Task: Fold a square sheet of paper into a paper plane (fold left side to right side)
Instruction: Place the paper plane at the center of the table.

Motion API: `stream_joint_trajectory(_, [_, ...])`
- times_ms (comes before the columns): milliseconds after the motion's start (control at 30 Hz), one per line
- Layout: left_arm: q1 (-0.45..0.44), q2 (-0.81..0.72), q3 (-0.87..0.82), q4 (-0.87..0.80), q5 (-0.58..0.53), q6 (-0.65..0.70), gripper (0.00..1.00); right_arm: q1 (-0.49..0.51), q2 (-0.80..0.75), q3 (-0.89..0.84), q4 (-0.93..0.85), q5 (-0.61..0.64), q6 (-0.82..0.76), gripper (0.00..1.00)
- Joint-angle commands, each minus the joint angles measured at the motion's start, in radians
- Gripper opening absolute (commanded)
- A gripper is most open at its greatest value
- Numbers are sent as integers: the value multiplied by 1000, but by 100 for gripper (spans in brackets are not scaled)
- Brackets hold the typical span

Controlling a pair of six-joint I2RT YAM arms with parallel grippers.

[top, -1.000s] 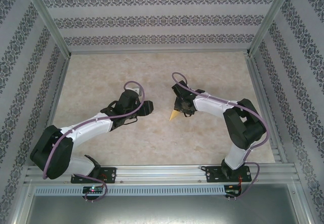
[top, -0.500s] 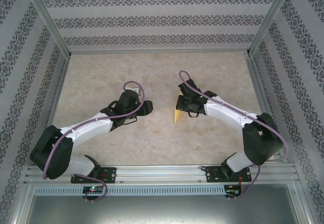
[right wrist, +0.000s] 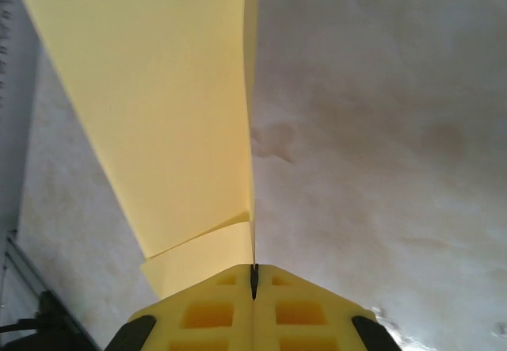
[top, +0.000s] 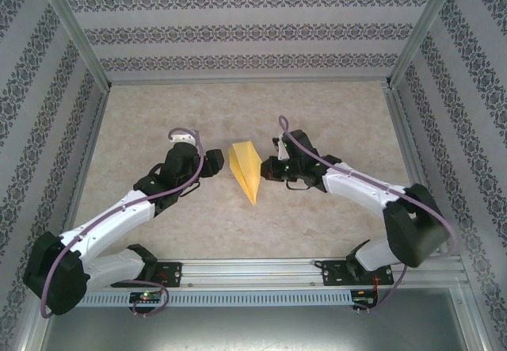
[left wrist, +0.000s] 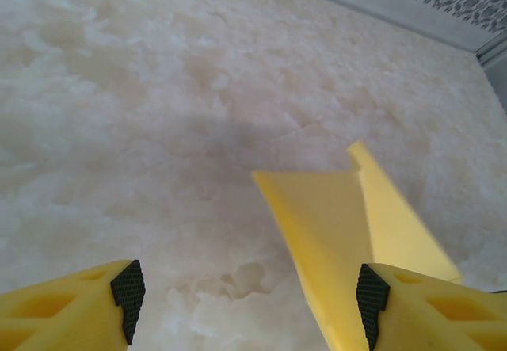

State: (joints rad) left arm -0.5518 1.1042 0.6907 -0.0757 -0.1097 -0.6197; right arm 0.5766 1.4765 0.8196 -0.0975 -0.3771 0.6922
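My right gripper (top: 267, 169) is clamped shut on one edge of the folded yellow paper (top: 245, 169), which sticks out from it toward the left gripper (top: 219, 163). That one stands open just past the paper's far side, with one pad (left wrist: 371, 294) right beside the sheet. To fold left over right cleanly, I reckon I should hold the right pinch firm, catch the left flap low, and carry it across along the centre crease without tugging.

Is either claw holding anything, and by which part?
The right claw is shut on the folded yellow paper, pinching its edge nearest that arm. The left claw is open, holding nothing.
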Motion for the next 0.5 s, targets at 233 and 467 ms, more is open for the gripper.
stream_joint_trajectory(233, [15, 35, 4, -34, 15, -10, 74, -93, -17, -137, 0, 40, -66, 26])
stream_joint_trajectory(467, [16, 48, 2, 7, 45, 6, 79, -37, -185, -14, -342, 220, -203, 49])
